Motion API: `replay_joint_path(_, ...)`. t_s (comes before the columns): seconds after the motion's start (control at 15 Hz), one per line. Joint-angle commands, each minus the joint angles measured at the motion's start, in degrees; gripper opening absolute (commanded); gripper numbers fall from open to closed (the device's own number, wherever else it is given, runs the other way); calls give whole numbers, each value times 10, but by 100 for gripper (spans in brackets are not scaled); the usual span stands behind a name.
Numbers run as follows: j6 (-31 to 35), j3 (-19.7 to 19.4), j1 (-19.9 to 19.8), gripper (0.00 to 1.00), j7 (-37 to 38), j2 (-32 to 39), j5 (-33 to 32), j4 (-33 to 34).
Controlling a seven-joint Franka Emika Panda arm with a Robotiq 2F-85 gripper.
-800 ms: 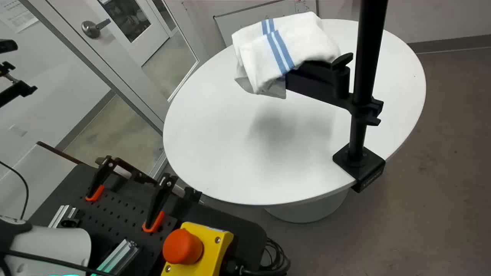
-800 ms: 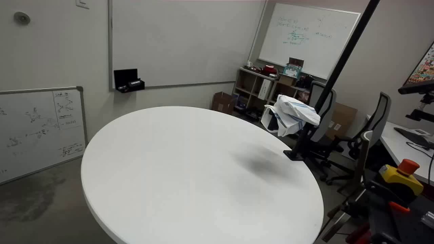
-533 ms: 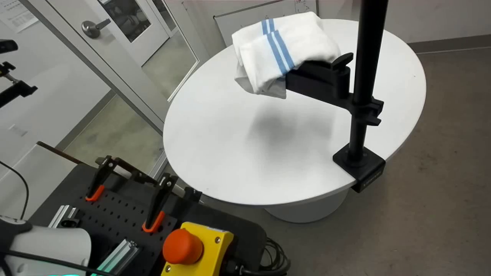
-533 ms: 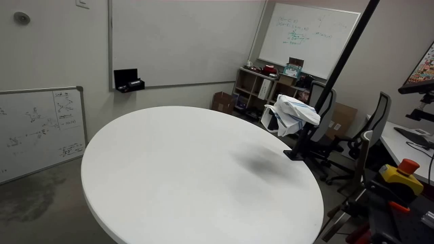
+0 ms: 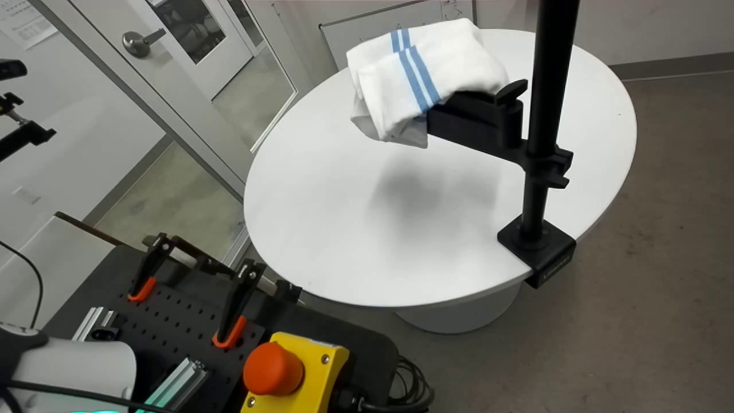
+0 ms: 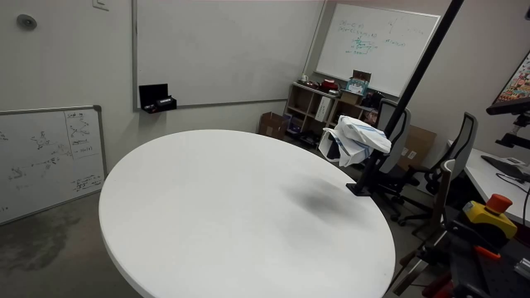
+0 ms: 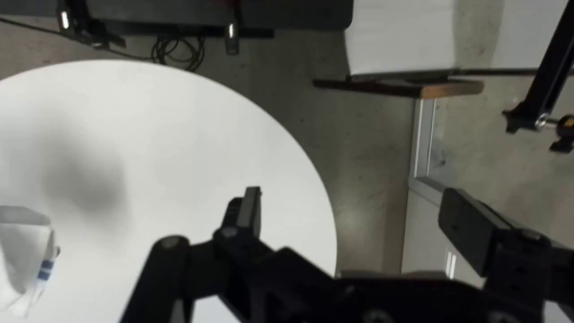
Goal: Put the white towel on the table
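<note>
The white towel [image 5: 453,63] with blue stripes hangs draped over a black arm on the pole, above the table; it also shows in an exterior view [image 6: 352,140] and at the lower left of the wrist view [image 7: 22,255]. The round white table [image 5: 321,229] shows its bare top in both exterior views [image 6: 207,207] and in the wrist view [image 7: 179,148]. My gripper [image 7: 352,197] is open, with its fingers wide apart and nothing between them. In the wrist view one finger is over the table's edge area and the towel lies well to the left. The gripper cannot be made out in the exterior views.
A black pole [image 5: 550,86] is clamped to the table's rim, and its side arm [image 5: 476,123] sticks out under the towel. A dark cart [image 5: 172,321] with clamps and a yellow box with a red button [image 5: 275,367] stands beside the table. Chairs [image 6: 461,145] stand behind.
A small dark shape has come in at the top right edge of an exterior view. The towel, the table and the pole have not moved.
</note>
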Motion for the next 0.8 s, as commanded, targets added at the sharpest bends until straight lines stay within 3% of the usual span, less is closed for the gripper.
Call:
replay_joint_path(0.0,81,-11,-40,100,-2,25,-55,14)
replay_joint_path(0.47,318,-13,-122,100,55,118,-179,13)
replay_joint_path(0.73,375,-10,-168,100,119,175,-255,31)
